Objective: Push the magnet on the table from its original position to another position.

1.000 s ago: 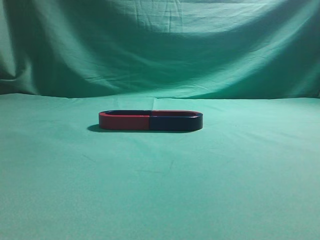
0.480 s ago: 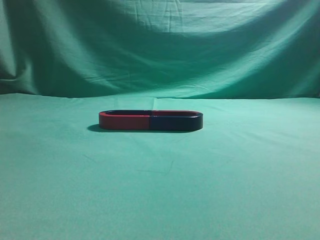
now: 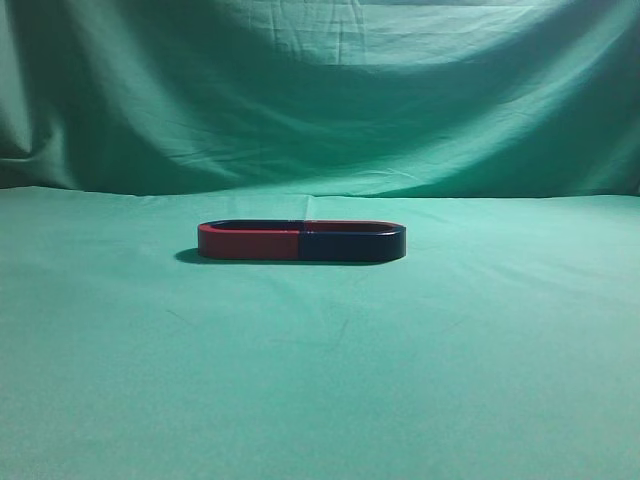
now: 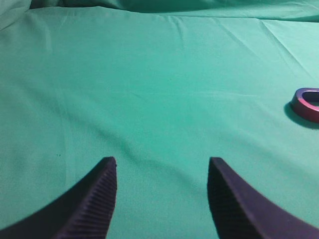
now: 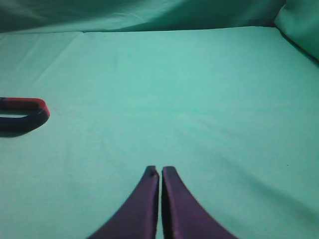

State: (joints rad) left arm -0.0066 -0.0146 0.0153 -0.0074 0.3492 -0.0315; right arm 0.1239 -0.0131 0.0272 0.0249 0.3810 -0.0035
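Two magnets (image 3: 350, 243) (image 3: 250, 242), two end effectors (image 4: 162, 172) (image 5: 160, 172)

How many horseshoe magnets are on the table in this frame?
2. They lie joined end to end as one oval at the middle of the table: the red-fronted magnet on the left, the dark-fronted magnet on the right. None looks hidden.

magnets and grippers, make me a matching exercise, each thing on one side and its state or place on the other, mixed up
Things:
1. dark navy-fronted U-shaped magnet
2. red-fronted U-shaped magnet
3. left gripper
4. right gripper

States or places:
A. fingers spread open
B. left half of the oval in the exterior view
C. fingers closed together
D. right half of the oval in the exterior view

Pairs: 1-D, 2-B, 3-A, 4-C
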